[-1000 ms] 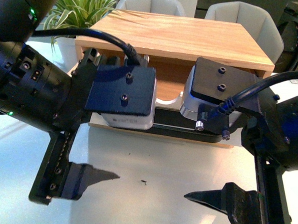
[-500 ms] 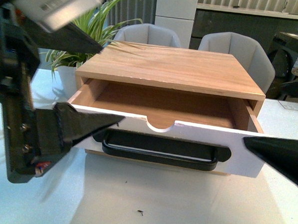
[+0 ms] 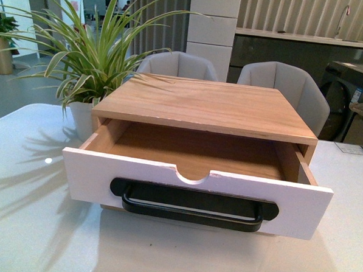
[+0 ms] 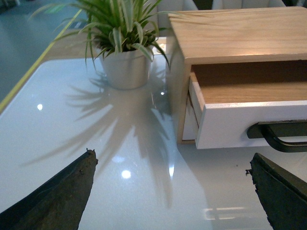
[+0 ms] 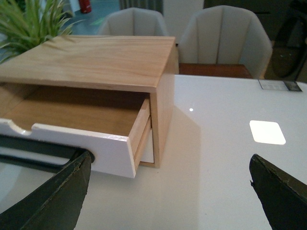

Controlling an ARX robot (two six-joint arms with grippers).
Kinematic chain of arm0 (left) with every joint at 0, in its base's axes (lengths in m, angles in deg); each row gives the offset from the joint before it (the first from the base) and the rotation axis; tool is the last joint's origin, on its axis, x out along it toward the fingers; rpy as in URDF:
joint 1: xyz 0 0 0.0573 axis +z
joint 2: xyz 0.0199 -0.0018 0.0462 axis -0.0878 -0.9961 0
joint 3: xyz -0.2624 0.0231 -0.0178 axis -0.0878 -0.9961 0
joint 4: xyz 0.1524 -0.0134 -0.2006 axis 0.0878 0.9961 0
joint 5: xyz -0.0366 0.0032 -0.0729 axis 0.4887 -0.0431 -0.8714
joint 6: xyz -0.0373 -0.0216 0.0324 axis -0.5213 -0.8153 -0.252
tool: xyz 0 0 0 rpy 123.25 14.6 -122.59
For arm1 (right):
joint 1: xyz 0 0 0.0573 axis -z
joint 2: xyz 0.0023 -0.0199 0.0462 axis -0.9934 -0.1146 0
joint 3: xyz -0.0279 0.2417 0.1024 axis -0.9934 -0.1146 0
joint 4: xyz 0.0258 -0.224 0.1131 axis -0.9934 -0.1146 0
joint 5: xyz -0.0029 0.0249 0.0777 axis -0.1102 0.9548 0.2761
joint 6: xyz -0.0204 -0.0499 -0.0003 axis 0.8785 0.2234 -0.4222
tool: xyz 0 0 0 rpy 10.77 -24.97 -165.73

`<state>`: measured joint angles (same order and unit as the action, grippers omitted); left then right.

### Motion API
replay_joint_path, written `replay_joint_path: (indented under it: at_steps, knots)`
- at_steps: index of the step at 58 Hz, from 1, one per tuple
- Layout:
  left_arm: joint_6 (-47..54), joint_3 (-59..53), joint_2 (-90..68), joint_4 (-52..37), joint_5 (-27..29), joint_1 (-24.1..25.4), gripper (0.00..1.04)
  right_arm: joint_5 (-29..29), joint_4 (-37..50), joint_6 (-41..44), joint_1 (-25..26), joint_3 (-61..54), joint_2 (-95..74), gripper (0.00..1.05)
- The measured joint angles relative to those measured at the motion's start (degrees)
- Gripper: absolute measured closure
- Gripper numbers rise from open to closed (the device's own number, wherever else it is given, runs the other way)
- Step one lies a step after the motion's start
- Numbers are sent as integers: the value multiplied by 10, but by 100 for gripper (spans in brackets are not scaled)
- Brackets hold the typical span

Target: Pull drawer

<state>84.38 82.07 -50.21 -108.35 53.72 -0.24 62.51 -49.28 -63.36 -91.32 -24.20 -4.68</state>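
The drawer (image 3: 196, 195) stands well out of its wooden case (image 3: 207, 104), its white front reaching toward the near edge of the tabletop (image 3: 30, 225) while the case itself sits back toward the far edge, about midway along it. The long black bar handle (image 3: 193, 205) runs across the lower part of the front, and the half-round notch (image 3: 192, 173) is cut into the top edge above it; the light wood sides and floor of the drawer show behind the front. Beneath it, a plain white front (image 5: 147, 146) sits back in the case. A potted plant (image 3: 91, 58) stands just beside the case toward the far left corner, its shadow spread over the glossy white surface. Two grey chairs (image 3: 179, 64) wait beyond the far edge. From the front neither arm shows. In the wrist views the left fingers (image 4: 57, 201) are spread wide, off the left end of the drawer and clear of it, gripping nothing; the right fingers (image 5: 278, 191) are spread just as wide off the right end, also holding nothing.
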Motion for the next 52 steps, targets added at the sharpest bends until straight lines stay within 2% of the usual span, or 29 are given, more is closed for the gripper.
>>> replay_joint_path:
  at_steps: [11,12,14,17,20,23,27,32,36,39,52]
  knots:
    - [-48,-9,21,8,20,9,7,-13,0,-47,-3,-7,14,9]
    - [-45,-14,18,-9,35,7,10,-38,14,-38,-7,-12,15,12]
    - [-36,-36,15,-79,80,3,18,-61,36,-17,-7,-24,22,22]
    - [-32,-52,22,-118,93,5,27,-63,38,-7,-2,-33,33,30]
    - [-29,-59,37,-120,64,29,36,-59,38,1,4,-41,43,38]
    - [-27,-67,54,-114,57,42,45,-45,35,5,12,-49,53,47]
    - [-27,-76,79,-98,57,50,59,8,27,12,57,-60,71,61]
    - [-25,-85,109,-76,54,50,77,11,20,13,76,-70,87,79]
    - [-25,-89,125,-65,54,50,87,13,16,15,76,-74,98,89]
    - [-25,-106,133,-81,54,50,100,13,10,15,77,-78,109,103]
    - [-24,-110,198,-22,54,50,102,13,-11,17,77,-92,143,103]
